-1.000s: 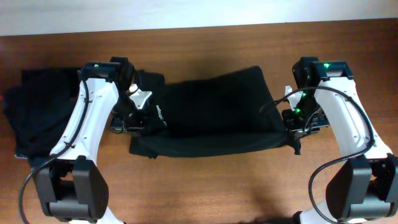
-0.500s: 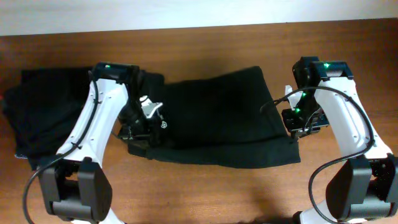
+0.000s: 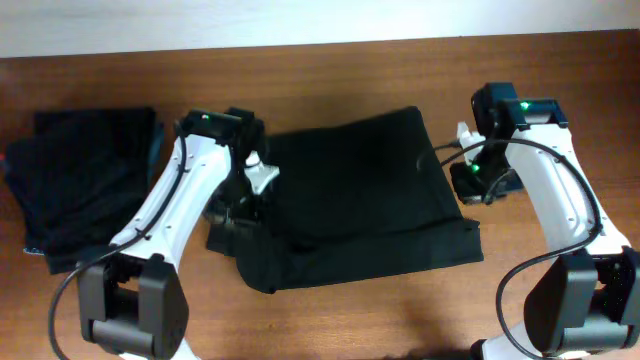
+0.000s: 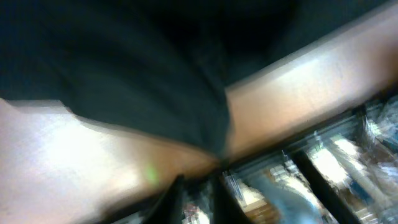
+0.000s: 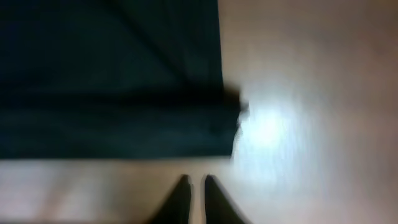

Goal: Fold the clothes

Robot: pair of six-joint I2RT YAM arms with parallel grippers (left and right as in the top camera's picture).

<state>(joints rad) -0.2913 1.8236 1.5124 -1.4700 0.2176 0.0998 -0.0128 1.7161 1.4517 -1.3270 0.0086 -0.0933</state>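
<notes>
Two heaps of black clothing on the brown wooden table (image 3: 350, 320). The main black garment (image 3: 360, 190) lies mid-table between the arms, with a lower layer sticking out past the upper one along the near and right edges. The second black pile (image 3: 80, 190) sits at the table's left end, apart from the first, and has a teal-blue edge (image 3: 156, 152) on its right side. The left arm (image 3: 180, 200) reaches across the gap between them and covers the main garment's left edge. The left gripper (image 3: 232, 208) is well above that edge. Its wrist view is motion-blurred, with dark cloth running down to a point near the fingers, so I cannot tell whether it grips. The right gripper (image 5: 196, 190) is over bare table just off the garment's right edge. Its fingers (image 5: 180, 199) are drawn nearly together with only a sliver of table between them and no cloth. A pale strip (image 3: 300, 20) runs beyond the table's far edge.
</notes>
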